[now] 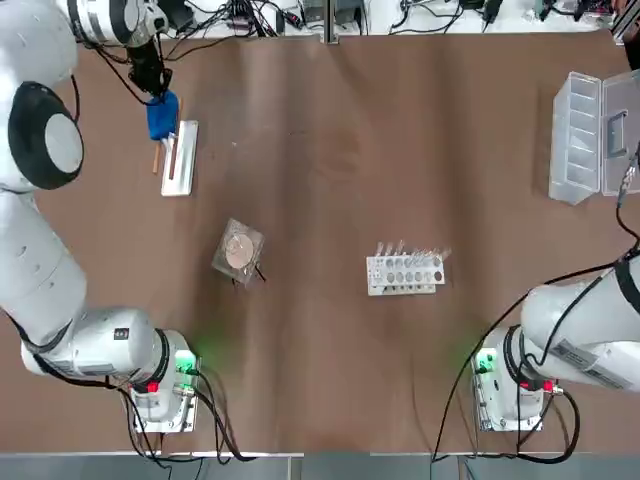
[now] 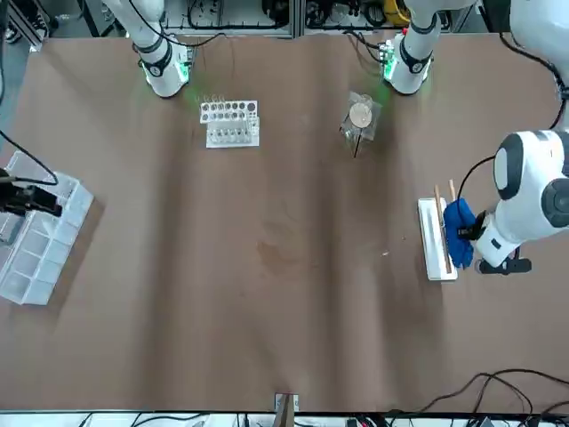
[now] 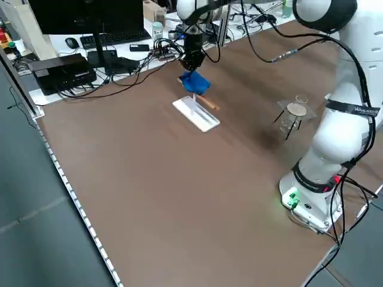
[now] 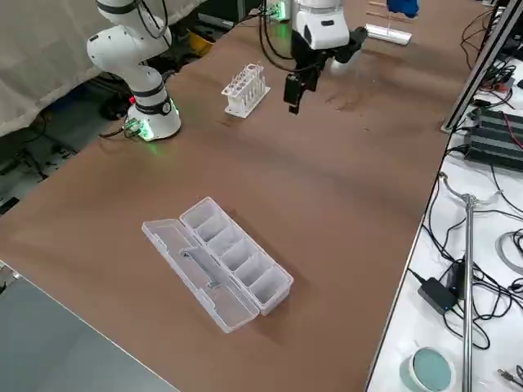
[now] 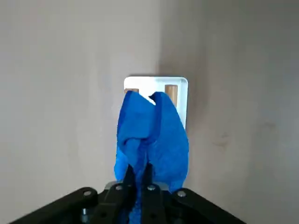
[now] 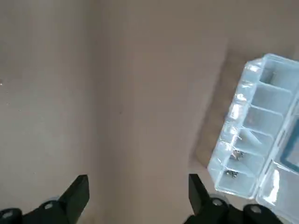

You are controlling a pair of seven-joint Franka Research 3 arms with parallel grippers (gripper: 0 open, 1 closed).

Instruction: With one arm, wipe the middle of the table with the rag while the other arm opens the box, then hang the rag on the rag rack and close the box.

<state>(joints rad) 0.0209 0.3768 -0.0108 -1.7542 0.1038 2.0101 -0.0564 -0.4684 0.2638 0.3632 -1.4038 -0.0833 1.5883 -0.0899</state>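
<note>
At the tabletop's (image 1: 320, 250) far left, the left end effector (image 5: 138, 170) is shut on the blue rag (image 5: 166, 144), right over the white rag rack (image 1: 187, 165). Hanging looks like the step in hand, though the cloth seems to hide whether it already bears on the wooden rods (image 5: 171, 93). Best to centre the fold across a rod, lower gently, part the fingers only once it drapes both sides, then rise straight; a sideways pull could tip the light rack.

Beyond the rack, the far edge and its cables (image 1: 215, 22) are near; open room lies towards the middle, short of the wrapped disc (image 1: 240, 250). Far right, the right end effector (image 6: 140, 193) stands wide, empty, beside the box (image 4: 237, 253), whose lid (image 4: 200, 273) lies open.
</note>
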